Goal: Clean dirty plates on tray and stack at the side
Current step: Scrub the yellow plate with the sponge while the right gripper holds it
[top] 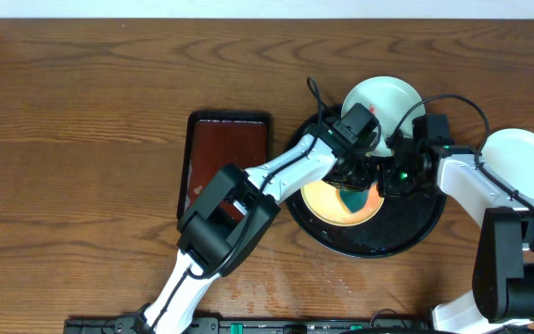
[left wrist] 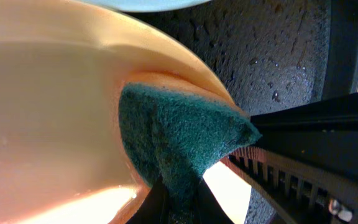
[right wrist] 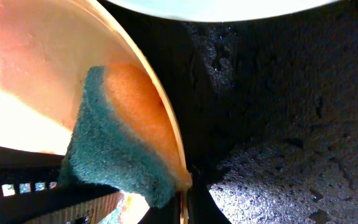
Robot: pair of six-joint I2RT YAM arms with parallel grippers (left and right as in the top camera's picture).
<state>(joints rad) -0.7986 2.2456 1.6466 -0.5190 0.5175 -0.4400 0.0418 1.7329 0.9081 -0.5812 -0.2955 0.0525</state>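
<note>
The pale yellow plate [top: 327, 206] lies on the round black tray [top: 371, 249]. My left gripper [top: 350, 181] is shut on a green and orange sponge [top: 352, 197] pressed onto the plate's inner rim; the sponge also shows in the left wrist view [left wrist: 179, 137] and the right wrist view [right wrist: 110, 155]. My right gripper [top: 387, 181] is shut on the yellow plate's edge [right wrist: 178, 168] from the right. One white plate [top: 383, 97] sits at the tray's far edge. Another white plate [top: 522, 165] lies on the table to the right of the tray.
A rectangular reddish-brown tray [top: 228, 158] lies left of the black tray. The black tray's wet surface [right wrist: 278, 124] shows beside the plate. Both arms meet over the tray.
</note>
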